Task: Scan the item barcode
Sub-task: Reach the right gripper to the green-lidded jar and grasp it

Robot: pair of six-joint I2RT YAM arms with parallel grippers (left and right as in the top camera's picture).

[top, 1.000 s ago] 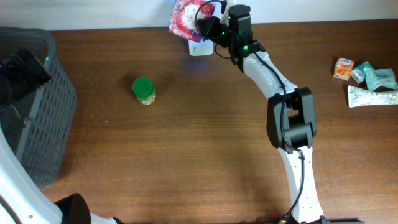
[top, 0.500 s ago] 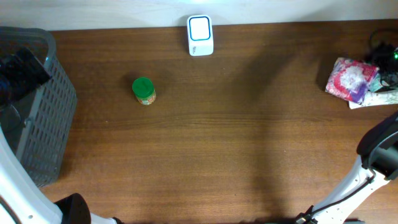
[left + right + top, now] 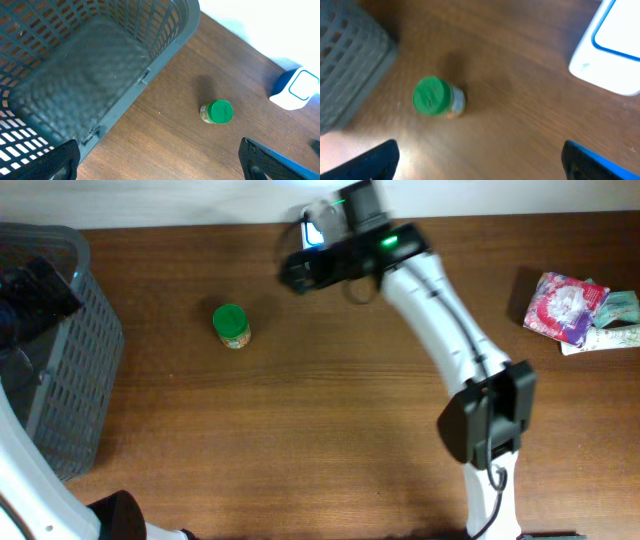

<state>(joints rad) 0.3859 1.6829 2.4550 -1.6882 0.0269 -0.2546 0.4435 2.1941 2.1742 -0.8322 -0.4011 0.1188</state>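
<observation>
A small jar with a green lid (image 3: 232,325) stands on the wooden table left of centre; it also shows as the jar (image 3: 436,98) and the jar (image 3: 217,111) in the wrist views. The white barcode scanner (image 3: 615,45) sits at the table's back edge, mostly hidden by the right arm from overhead, and shows as the scanner (image 3: 295,89) in the left wrist view. My right gripper (image 3: 295,270) hovers right of the jar and in front of the scanner, open and empty (image 3: 480,160). My left gripper (image 3: 160,162) is open and empty above the basket.
A grey slatted basket (image 3: 60,380) fills the left edge of the table. A pink packet (image 3: 560,308) lies at the far right with a teal packet (image 3: 620,305) and a white tube (image 3: 600,340).
The right arm carried the pink packet from the scanner to the far right, let it go there, and has swung back left toward the jar with open jaws. The left arm is unmoved.
</observation>
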